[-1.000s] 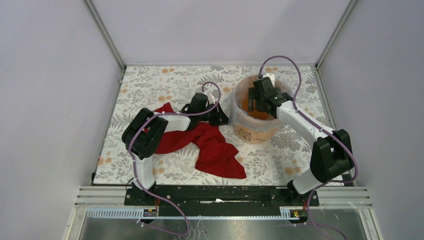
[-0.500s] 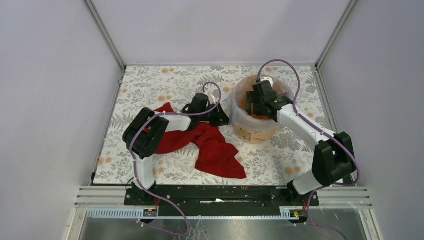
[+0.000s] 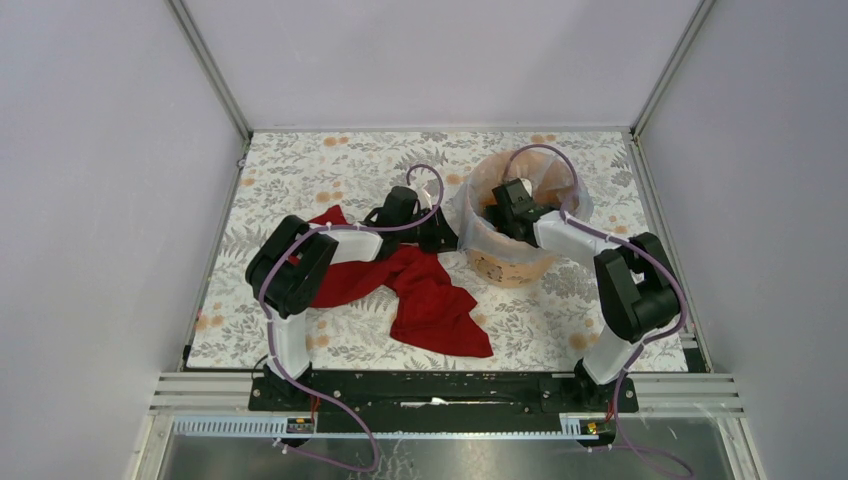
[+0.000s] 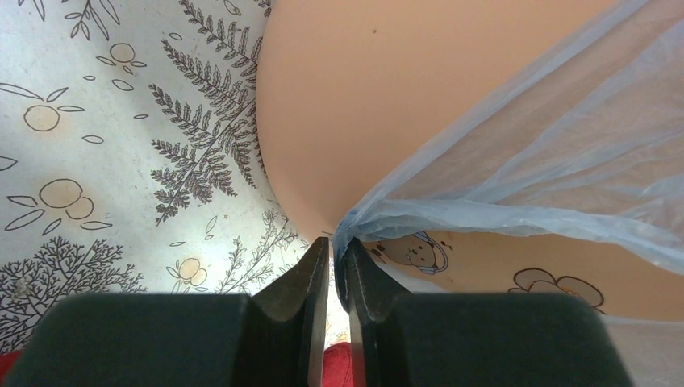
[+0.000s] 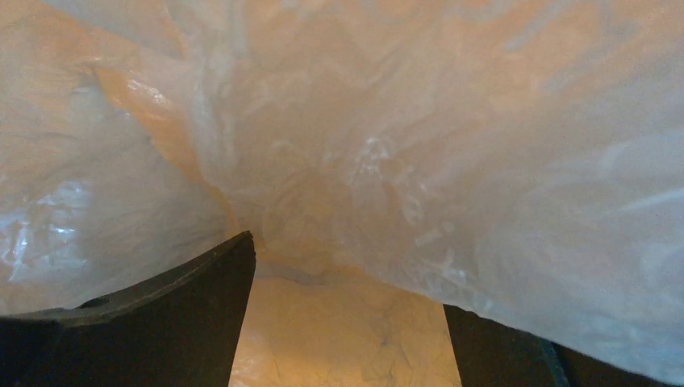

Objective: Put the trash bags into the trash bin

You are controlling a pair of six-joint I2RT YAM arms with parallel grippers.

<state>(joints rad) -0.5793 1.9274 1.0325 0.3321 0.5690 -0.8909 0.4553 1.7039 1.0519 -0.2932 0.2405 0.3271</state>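
The orange trash bin [image 3: 508,264] stands right of centre. The pale-blue trash bag [image 3: 478,232] lines it and drapes over its rim. My left gripper [image 3: 447,238] is at the bin's left side, low by the table. In the left wrist view its jaws [image 4: 337,256] are shut on a bunched edge of the bag [image 4: 532,169] against the bin's wall [image 4: 363,97]. My right gripper [image 3: 498,208] reaches down inside the bin. In the right wrist view its jaws [image 5: 343,298] are open, with bag film [image 5: 419,145] all around.
A large red cloth [image 3: 425,290] lies on the floral table cover [image 3: 300,170] under and in front of my left arm. Grey walls enclose the table on the left, back and right.
My right arm has folded and its gripper has gone left and deeper into the bin. My left arm has stayed still at the bin's side.
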